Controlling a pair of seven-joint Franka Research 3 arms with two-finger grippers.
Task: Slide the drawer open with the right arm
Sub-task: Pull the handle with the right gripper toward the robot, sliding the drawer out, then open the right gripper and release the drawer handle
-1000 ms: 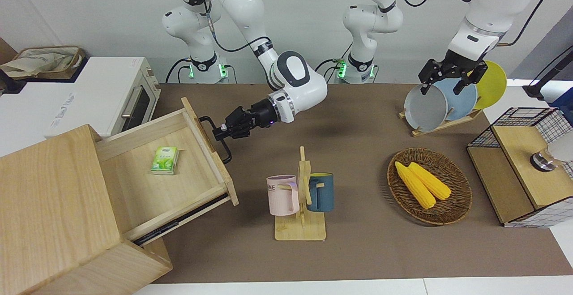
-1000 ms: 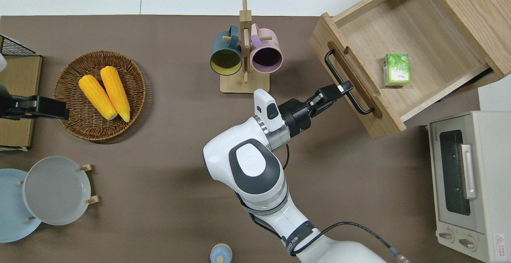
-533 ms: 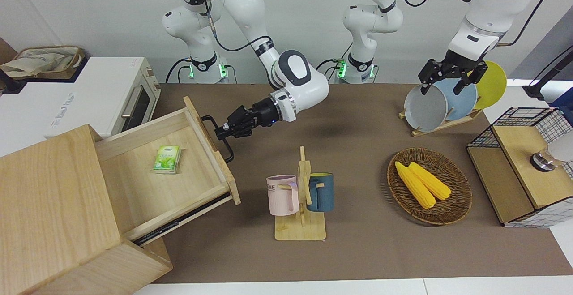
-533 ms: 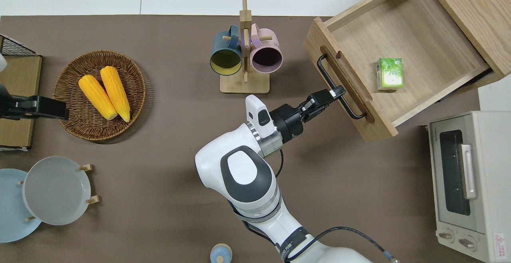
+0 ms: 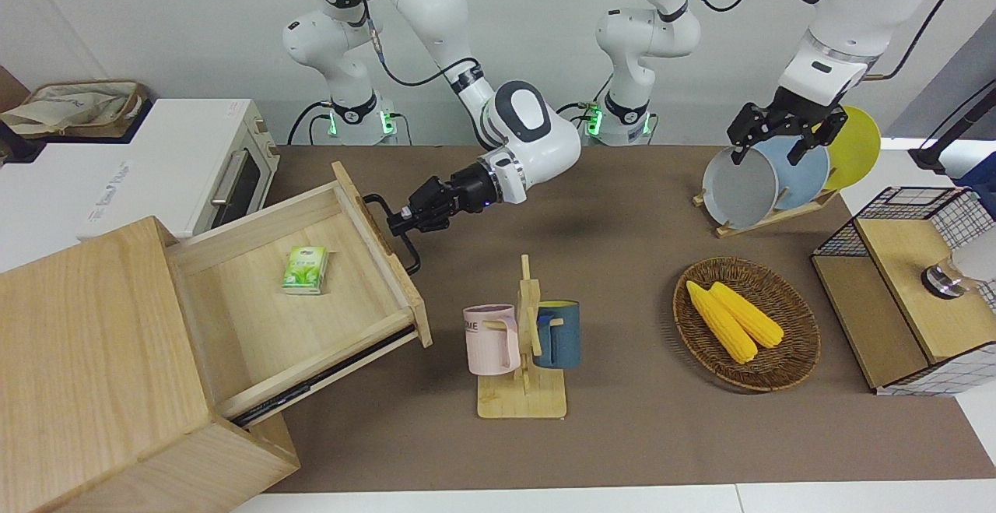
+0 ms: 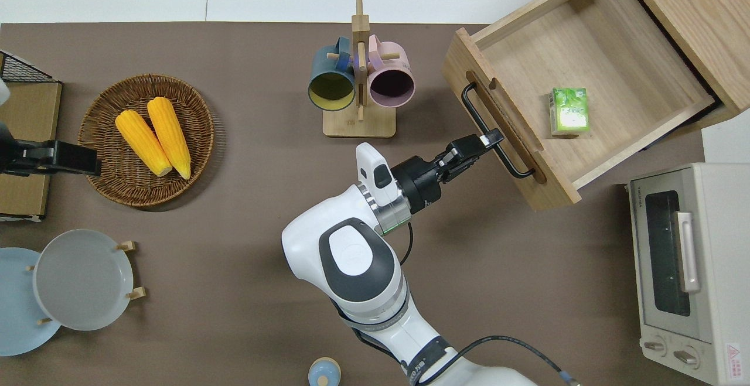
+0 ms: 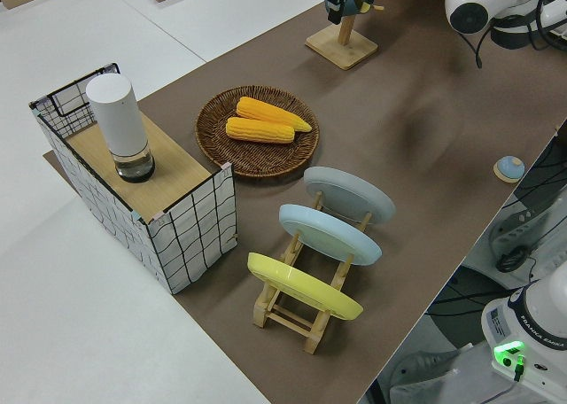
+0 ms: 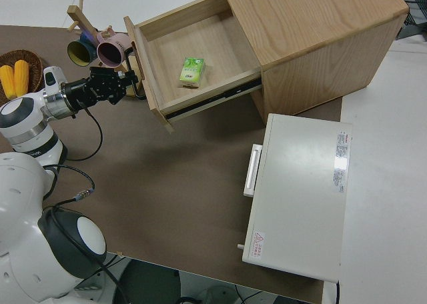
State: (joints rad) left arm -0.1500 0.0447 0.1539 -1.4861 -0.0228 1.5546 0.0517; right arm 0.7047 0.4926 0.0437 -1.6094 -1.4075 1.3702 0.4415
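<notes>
The light-wood drawer (image 5: 264, 326) (image 6: 615, 46) (image 8: 213, 47) stands pulled far out of the pale cabinet (image 5: 85, 357) (image 6: 691, 17) (image 8: 307, 31) at the right arm's end of the table. A small green box (image 5: 305, 270) (image 6: 568, 110) (image 8: 192, 71) lies on its floor. My right gripper (image 5: 397, 225) (image 6: 489, 139) (image 8: 130, 84) is shut on the black loop handle (image 5: 411, 258) (image 6: 476, 108) on the drawer's front, near the handle's middle. The left arm is parked.
A mug rack (image 5: 523, 357) (image 6: 358, 81) with a pink and a blue mug stands close to the drawer's front corner. A white toaster oven (image 5: 179, 163) (image 6: 685, 269) sits beside the cabinet, nearer the robots. A corn basket (image 5: 747, 322), plate rack (image 5: 778, 178) and mesh box (image 5: 910, 287) fill the other end.
The right gripper has drawn the handle toward the left arm's end of the table. The drawer has slid farther out of the cabinet, carrying the green box along.
</notes>
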